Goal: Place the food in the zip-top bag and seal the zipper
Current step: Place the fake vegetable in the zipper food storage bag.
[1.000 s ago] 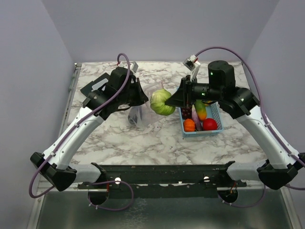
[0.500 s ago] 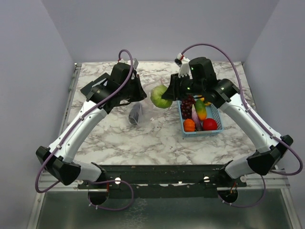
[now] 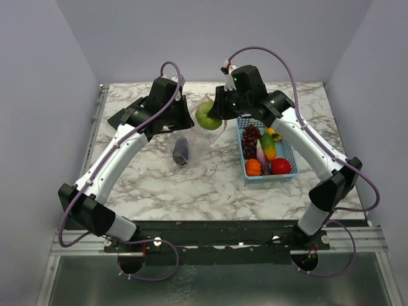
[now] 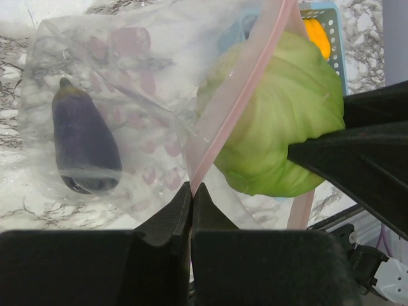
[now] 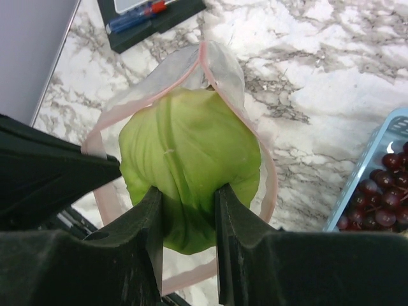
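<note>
My left gripper (image 4: pixel 191 186) is shut on the pinkish-red zipper (image 4: pixel 237 105) of the clear zip-top bag (image 4: pixel 134 76), holding its mouth up and open. A purple eggplant (image 4: pixel 84 140) lies inside the bag (image 3: pixel 191 143) at its bottom. My right gripper (image 5: pixel 186 191) is shut on the green cabbage (image 5: pixel 190 169), which sits in the ring of the bag's mouth (image 5: pixel 268 172). From above, the cabbage (image 3: pixel 207 115) hangs between the two wrists. More food lies in the light-blue basket (image 3: pixel 288 153): grapes (image 3: pixel 251 137), an orange pumpkin (image 3: pixel 254 167), a red tomato (image 3: pixel 280 166).
A black tray with a pen (image 5: pixel 137 19) lies at the table's back left. The basket stands right of the bag, near my right arm. Purple walls close in the table on three sides.
My right gripper has carried the cabbage back and left, from beside the basket into the bag's mouth. My left gripper has lowered the bag's edge and drawn slightly back.
</note>
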Motion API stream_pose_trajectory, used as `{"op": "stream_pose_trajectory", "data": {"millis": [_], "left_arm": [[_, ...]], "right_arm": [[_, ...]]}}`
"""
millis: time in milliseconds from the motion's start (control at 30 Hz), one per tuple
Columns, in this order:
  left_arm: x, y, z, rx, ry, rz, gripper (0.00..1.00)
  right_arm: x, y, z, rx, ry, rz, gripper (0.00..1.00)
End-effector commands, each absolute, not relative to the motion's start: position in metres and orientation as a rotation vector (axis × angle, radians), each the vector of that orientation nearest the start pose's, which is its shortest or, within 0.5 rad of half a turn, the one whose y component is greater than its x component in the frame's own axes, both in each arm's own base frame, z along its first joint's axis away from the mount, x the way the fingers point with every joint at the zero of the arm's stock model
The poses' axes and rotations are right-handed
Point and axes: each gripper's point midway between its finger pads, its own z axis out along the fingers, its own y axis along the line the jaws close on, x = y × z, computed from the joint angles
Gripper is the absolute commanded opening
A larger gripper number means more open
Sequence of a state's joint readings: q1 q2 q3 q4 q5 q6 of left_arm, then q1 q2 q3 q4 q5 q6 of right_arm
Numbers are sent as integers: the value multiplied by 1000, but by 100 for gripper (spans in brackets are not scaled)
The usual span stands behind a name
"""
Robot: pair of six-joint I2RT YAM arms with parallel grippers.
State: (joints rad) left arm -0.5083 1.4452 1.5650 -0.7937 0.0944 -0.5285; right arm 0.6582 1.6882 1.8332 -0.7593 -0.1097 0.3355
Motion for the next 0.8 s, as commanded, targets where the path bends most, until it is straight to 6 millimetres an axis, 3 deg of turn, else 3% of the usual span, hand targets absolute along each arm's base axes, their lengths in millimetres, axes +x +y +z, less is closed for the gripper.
{"op": "stream_pose_trajectory", "data": {"millis": [0,267,500,700,767], "left_arm": [[338,-230,290,77,2303,-697,0],[350,-232,288,75,2304,-714,0],[357,-234,290,69,2303,-731,0],[361,-233,289,66,2309,-744,0],[361,-233,288,64,2311,-744,0]], "right_arm": [[371,313,303,-334,2212,596,4],[404,320,294,-250,2220,509,8],[419,329,283,-229,2228,505,13],[422,339,278,-232,2230,549,25],[422,343,280,-232,2221,575,36]]}}
